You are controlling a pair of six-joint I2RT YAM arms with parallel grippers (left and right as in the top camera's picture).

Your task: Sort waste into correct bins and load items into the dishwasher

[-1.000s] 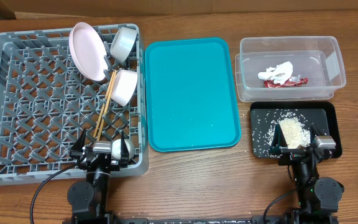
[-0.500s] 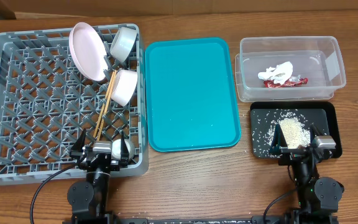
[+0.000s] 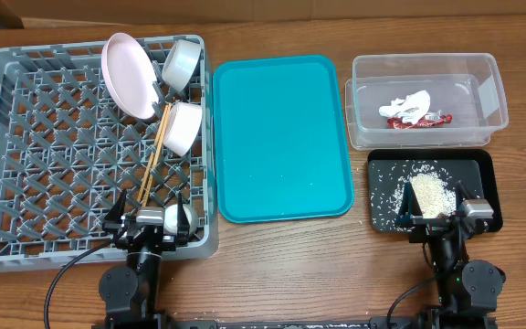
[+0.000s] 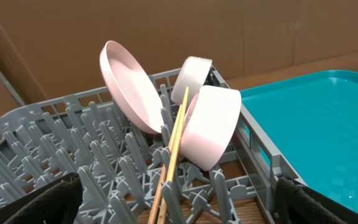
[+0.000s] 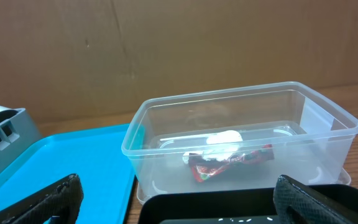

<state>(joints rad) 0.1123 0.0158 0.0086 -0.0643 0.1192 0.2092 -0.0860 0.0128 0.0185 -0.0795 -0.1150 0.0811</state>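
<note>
The grey dish rack [image 3: 44, 183] holds the pinkish plate [image 3: 128, 75], two white bowls [image 3: 181, 64] [image 3: 183, 126] and the wooden chopsticks [image 3: 153, 153] at its back right. The same plate [image 4: 132, 87], bowls [image 4: 213, 124] and chopsticks [image 4: 173, 155] show in the left wrist view. The clear tub [image 3: 425, 100] holds the white napkin [image 3: 407, 107] and the red-and-white wrapper [image 3: 420, 121]; the wrapper also shows in the right wrist view [image 5: 229, 163]. The black tray [image 3: 427, 192] holds rice scraps [image 3: 430, 192]. My left gripper [image 4: 179, 202] is open over the rack's front. My right gripper [image 5: 178, 202] is open at the black tray's front.
A teal serving tray [image 3: 281, 137] lies between the rack and the bins, its edge in both wrist views [image 4: 316, 130] [image 5: 73, 162]. Brown cardboard walls stand behind the table. Bare wooden table runs along the front edge.
</note>
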